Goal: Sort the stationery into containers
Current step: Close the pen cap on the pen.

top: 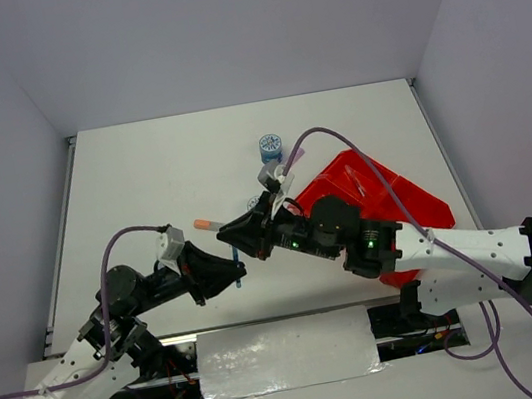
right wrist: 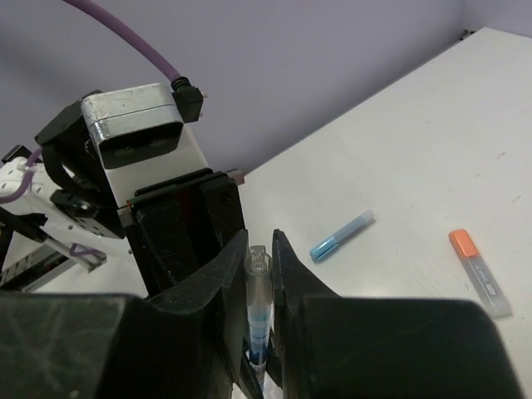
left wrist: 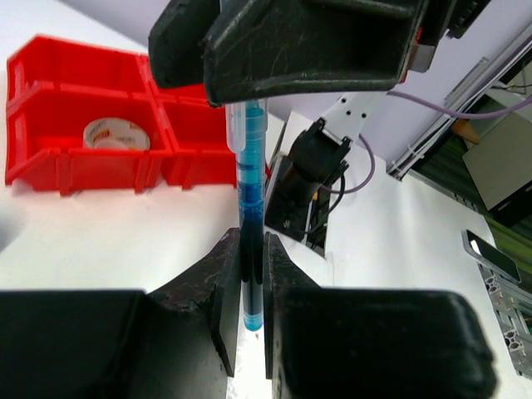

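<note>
- One blue pen [left wrist: 251, 208] is held off the desk [top: 161, 176], between the two claws;
- left claw [left wrist: 249, 283] is clamped narrow on the pen's blue end; right claw [right wrist: 259, 274] pinches the clear end;
- on the desk nearby, a light blue pen [right wrist: 341, 235] and an orange-tipped marker [right wrist: 480, 273] lie apart;
- farther off, the red tray [left wrist: 50, 91] holds a clear tape ring [left wrist: 116, 133] in one compartment; a blue-white roll [top: 271, 146] stands on the desk near the tray.
</note>
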